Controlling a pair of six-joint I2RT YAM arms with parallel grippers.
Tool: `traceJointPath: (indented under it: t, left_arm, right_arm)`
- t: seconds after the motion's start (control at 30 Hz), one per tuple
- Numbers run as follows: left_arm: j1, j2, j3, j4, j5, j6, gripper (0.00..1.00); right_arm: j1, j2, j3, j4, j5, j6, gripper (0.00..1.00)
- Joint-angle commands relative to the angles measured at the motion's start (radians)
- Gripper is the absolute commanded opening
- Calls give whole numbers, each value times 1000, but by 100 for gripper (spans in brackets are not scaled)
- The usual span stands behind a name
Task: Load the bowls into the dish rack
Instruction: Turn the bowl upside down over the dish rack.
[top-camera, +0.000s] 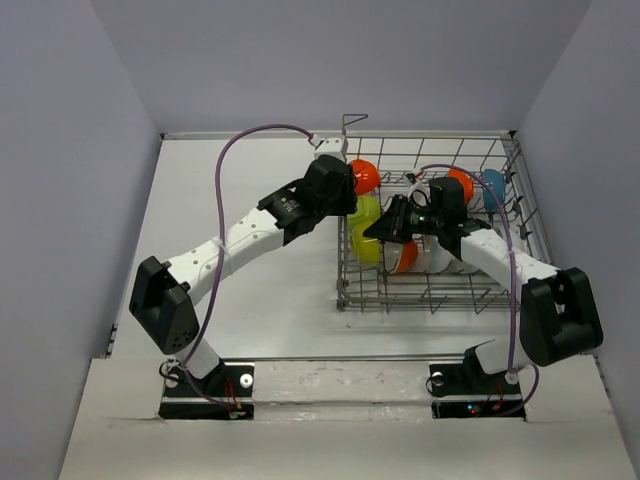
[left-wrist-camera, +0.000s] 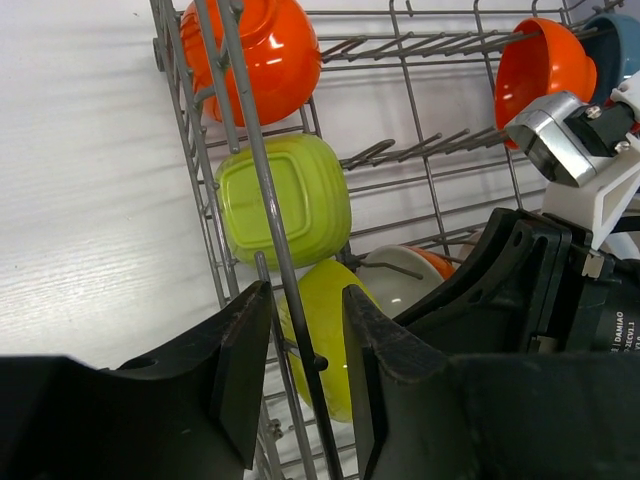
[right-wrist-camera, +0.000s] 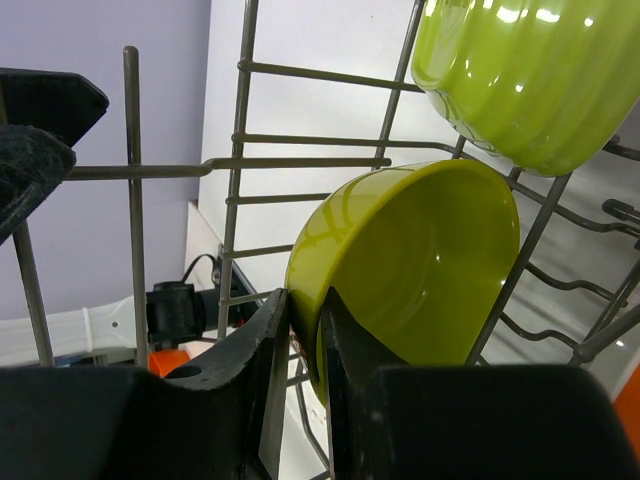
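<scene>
**Dish rack.** The dish rack (top-camera: 440, 300) stands on the right half of the white counter (top-camera: 250, 300). All bowls in view are inside it.

**Right hand.** The right hand (right-wrist-camera: 305, 305) is pressed onto the rim of the round yellow-green bowl (right-wrist-camera: 410, 270). One finger is on the inside of the rim and the other on the outside. The bowl stands on edge between the tines, and its hollow side faces the right wrist camera. In the top view it is the nearest bowl in the column along the rack's left wall.

**Left hand.** The left hand (left-wrist-camera: 305, 300) is spread. Its fingers (left-wrist-camera: 245, 370) stand one on each side of the rack's left wire wall, and an upright wire runs through the gap. It grips no bowl. Whether the fingers touch the wire cannot be determined.

**Left column, far to near.**
- The orange-red bowl (left-wrist-camera: 255, 50) is on edge in the far corner by the raised handle.
- The squarish yellow-green bowl (left-wrist-camera: 285, 200) is just beside it, with its ribbed outside toward the left wall.
- The round yellow-green bowl comes next, pinched as described above.

**Other bowls.**
- An orange-and-white bowl (left-wrist-camera: 410, 280) sits just to the right of the held bowl.
- White bowls (top-camera: 440, 255) lie under the right forearm and are partly hidden.
- A second orange-red bowl (top-camera: 460, 183) and a blue bowl (top-camera: 492, 187) stand side by side in the far right part of the rack.
</scene>
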Motion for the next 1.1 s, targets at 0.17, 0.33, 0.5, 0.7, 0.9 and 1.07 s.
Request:
traceJointPath:
  t: [0.17,0.33,0.5,0.7,0.9,1.07]
  left_arm:
    - [-14,-47,-26,-9,-21,16,42]
    - [-15,-47,-26,-11,-22,12,32]
    - [-15,-40,-14,-15,-24,15,18]
    - [-15,-33,0,-26,-28,17,0]
    - [-15,-31,6,-28,-33,19,0]
    - [-15,-34,10,-29,-31,20,0]
  right_arm:
    - [-17,48,-52,-121,236,-106,22]
    - [-17,46,-55,-124,249,-109,22]
    - [-17,43,-55,-127,268,-112,22]
    - [-17,42,-62,-136,299,-122,22]
    - [-17,35,-65,-155,343,-134,23]
    - [-17,29,-66,-169,372,-145,24]
